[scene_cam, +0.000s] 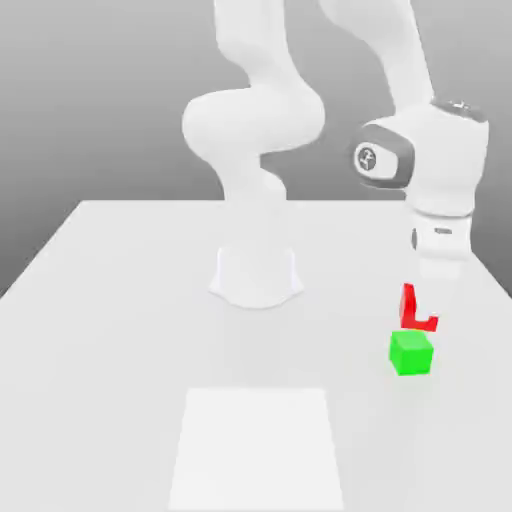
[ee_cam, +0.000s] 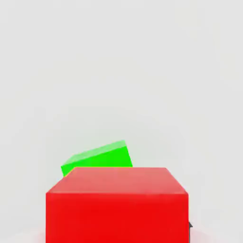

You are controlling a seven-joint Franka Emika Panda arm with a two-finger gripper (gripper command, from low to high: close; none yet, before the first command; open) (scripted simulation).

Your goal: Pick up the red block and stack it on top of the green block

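The red block (scene_cam: 407,305) hangs well above the table at the exterior view's right, partly covered by a pale finger. My gripper (scene_cam: 424,308) is shut on it, with the hand pointing straight down. The green block (scene_cam: 411,353) rests on the table directly below and slightly in front of the red one, with a small gap between them. In the hand view the red block (ee_cam: 116,209) sits close to the camera, and the green block (ee_cam: 99,159) peeks out beyond its far edge, turned slightly.
The arm's white base (scene_cam: 256,275) stands mid-table, left of the blocks. A lighter rectangular patch (scene_cam: 256,445) lies on the white table (scene_cam: 120,300) near the front. The table's right edge runs close to the blocks.
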